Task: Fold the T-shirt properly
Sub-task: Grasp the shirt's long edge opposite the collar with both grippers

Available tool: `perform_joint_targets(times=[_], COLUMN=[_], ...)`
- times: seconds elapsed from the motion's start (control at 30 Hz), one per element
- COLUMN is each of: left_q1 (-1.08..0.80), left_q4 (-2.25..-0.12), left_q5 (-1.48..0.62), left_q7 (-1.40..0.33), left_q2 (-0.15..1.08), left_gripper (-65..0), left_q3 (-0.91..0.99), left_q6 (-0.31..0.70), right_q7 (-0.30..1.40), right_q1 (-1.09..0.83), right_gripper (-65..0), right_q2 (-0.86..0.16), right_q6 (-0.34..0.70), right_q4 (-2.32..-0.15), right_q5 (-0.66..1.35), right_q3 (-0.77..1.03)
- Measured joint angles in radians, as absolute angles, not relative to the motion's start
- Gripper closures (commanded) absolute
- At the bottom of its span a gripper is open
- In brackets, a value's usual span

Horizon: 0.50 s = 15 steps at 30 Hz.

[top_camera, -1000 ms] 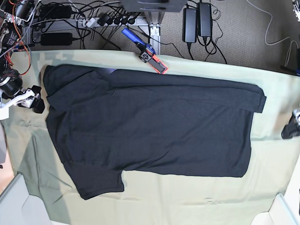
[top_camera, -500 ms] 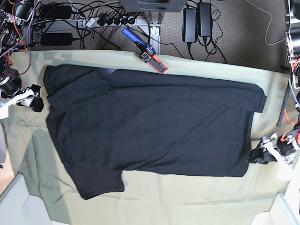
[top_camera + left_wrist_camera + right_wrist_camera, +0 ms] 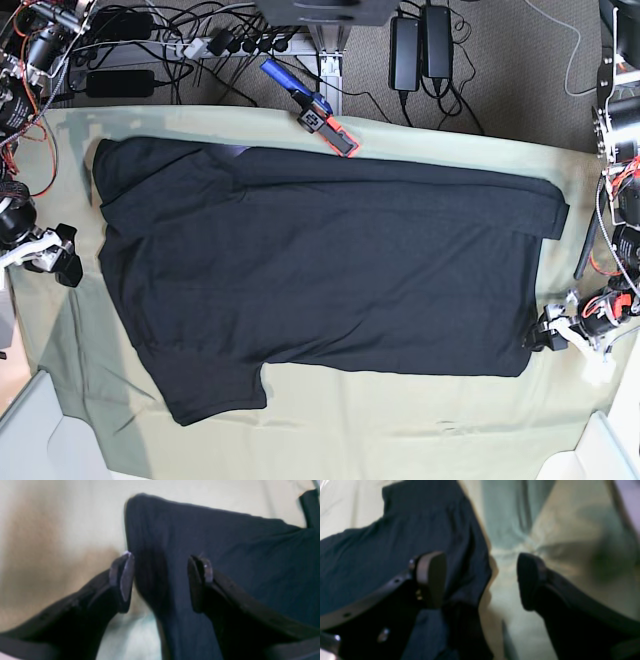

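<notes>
1. T-shirt: black, spread flat across centre of base view on pale green cloth. One sleeve juts toward bottom left; hem side ends at frame right. Far side already folded in, by the look of it.
2. Left gripper, lower right of base view, right at shirt's lower hem corner. Left wrist view: fingers apart, about half open, straddling the shirt edge; nothing pinched.
3. Right gripper, left edge of base view, just beside shirt's left margin. Right wrist view: fingers wide apart, one over black fabric, other over green cloth; holds nothing.
4. Step in hand (my read): both arms lining up on opposite ends to grab.
5. To do well: get lower finger under the black layer only, not the green cloth too. Close fully on the hem before any lift. Match the two ends so the fold comes out square.
6. Beyond cloth: orange-and-blue tool at top edge, cables behind. Clear of the work.
</notes>
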<state>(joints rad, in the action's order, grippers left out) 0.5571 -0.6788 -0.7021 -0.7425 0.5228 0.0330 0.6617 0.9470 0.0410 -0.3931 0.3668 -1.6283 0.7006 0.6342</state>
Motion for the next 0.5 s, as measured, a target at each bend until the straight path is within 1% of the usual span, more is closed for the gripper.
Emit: perform_joint_targets(times=[0.1, 0.27, 0.37, 0.5], left_q1=[0.557, 0.558, 0.564, 0.566], left_q4=[-0.637, -0.574, -0.551, -0.55], left_q5=[-0.699, -0.688, -0.697, -0.701], left_q7=[-0.731, -0.706, -0.69, -0.679], left_q2=[0.523, 0.493, 0.476, 0.451], left_gripper=[-37.6, -37.6, -37.6, -37.6], left_q3=[0.033, 0.034, 0.037, 0.037], left_q6=[0.66, 0.64, 0.64, 0.64], right_q7=[0.941, 0.932, 0.937, 0.94], right_q1=[0.09, 0.16, 0.163, 0.165], right_gripper=[-44.1, -44.1, -44.1, -44.1], right_q2=[-0.393, -0.393, -0.39, -0.384], right_q6=[0.367, 0.367, 0.367, 0.367], right_q4=[-1.597, -1.524, -1.52, -1.519], right_q5=[0.675, 0.659, 0.66, 0.658], right_q3=[0.609, 0.509, 0.473, 0.468])
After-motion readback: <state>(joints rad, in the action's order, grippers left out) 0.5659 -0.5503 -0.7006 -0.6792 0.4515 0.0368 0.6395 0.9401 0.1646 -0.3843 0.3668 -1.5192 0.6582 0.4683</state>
